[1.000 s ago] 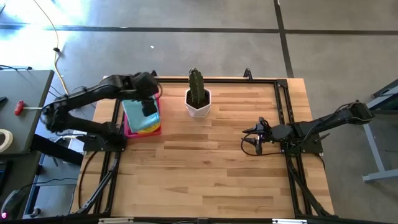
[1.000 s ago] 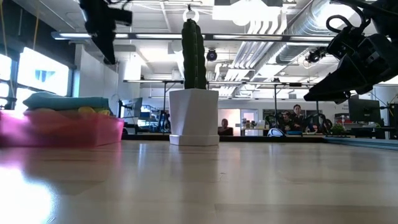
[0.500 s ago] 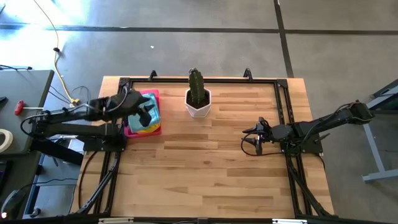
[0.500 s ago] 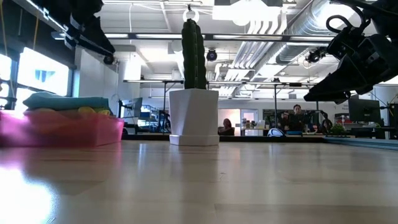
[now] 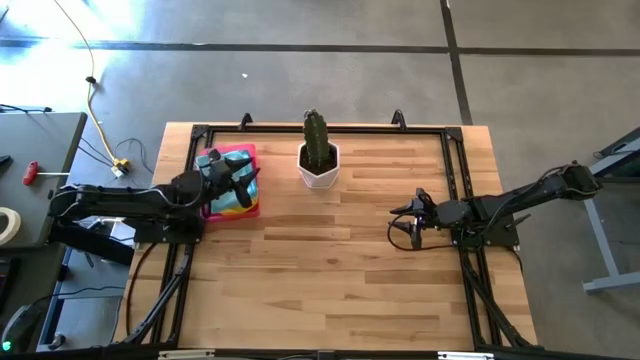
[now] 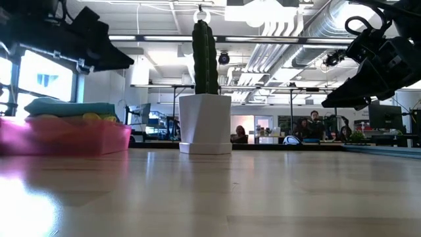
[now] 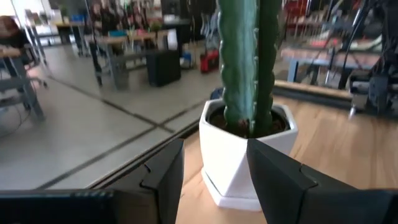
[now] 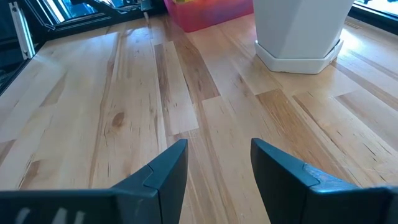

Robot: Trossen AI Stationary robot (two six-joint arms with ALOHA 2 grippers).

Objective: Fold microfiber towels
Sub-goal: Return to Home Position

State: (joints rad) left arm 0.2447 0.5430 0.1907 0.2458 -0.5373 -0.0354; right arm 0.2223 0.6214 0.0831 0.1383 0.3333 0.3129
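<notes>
Folded microfiber towels in light blue, yellow and teal lie stacked in a pink tray at the table's far left; the low view shows the stack rising above the tray's rim. My left gripper hovers open just over the stack, pointing level toward the cactus; its wrist view shows nothing between the fingers. My right gripper waits open above bare wood at the right, also with nothing between its fingers.
A cactus in a white pot stands at the far middle, right of the tray and straight ahead of my left gripper. Black rails frame the table. Bare wood spreads across the middle and near side.
My left arm has drawn back toward the table's left edge and sunk lower over the tray. Its gripper has tipped from pointing down to pointing level at the cactus, its fingers still apart. The towels lie as before.
</notes>
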